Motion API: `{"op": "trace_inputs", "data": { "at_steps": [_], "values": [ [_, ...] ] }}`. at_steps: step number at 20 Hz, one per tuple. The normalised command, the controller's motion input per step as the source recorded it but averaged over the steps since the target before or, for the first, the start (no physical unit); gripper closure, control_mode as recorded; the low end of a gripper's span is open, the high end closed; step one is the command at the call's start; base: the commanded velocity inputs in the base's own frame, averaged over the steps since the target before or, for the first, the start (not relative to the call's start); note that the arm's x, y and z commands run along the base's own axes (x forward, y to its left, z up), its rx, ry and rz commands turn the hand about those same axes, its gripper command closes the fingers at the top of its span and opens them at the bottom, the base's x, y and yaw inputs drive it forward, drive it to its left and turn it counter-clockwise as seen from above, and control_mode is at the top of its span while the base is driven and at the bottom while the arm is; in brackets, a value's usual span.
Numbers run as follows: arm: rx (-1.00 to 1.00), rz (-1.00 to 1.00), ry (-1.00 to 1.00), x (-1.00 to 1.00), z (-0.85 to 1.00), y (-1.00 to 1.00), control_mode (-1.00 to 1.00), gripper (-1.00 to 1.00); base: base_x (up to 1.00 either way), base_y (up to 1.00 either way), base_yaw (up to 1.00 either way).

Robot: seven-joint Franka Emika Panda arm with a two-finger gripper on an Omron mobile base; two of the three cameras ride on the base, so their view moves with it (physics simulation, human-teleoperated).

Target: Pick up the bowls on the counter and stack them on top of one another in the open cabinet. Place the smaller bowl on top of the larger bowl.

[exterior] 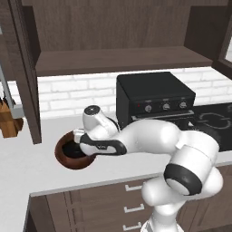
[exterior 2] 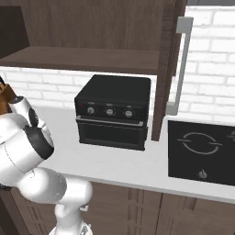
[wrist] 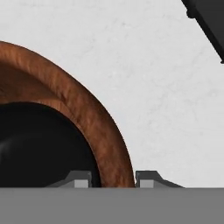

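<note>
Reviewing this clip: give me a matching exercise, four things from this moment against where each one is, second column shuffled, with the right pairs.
Things:
1. larger bowl
2. toaster oven
3. cooktop
4. gripper

Places:
A. set flush in the counter, right of the cabinet door
B. astride the brown rim, one finger inside, one outside
C. on the counter under the open shelf, against the brick wall
D. on the counter, under the arm's wrist

Pairs: 1-D, 2-C, 3-A, 4-B

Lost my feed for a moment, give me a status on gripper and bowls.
Gripper open, tips straddling rim of reddish-brown wooden bowl on white-grey counter. Glossy black inside it, small bowl or dark interior, cannot tell. Black countertop oven beside, clear.
</note>
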Motion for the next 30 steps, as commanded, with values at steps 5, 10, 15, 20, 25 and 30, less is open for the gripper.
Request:
{"op": "trace_inputs", "data": {
  "at_steps": [5,10,15,20,25,30],
  "values": [
    [0.06,-0.05,-0.05,-0.49,0.78,-0.4,-1.0,1.0,0.0,0.0,0.0],
    [0.13,-0.07,0.0,-0.5,0.99,-0.61,-1.0,1.0,0.0,0.0,0.0],
    [0.13,-0.07,0.0,-0.55,0.99,-0.61,-1.0,1.0,0.0,0.0,0.0],
    [0.1,-0.09,-0.05,-0.51,0.92,-0.56,-1.0,1.0,0.0,0.0,0.0],
    [0.1,-0.13,-0.12,-0.22,0.97,-0.52,-1.0,1.0,0.0,0.0,0.0],
    [0.09,-0.27,-0.1,0.0,0.97,-0.47,-1.0,1.0,0.0,0.0,0.0]
  ]
}}
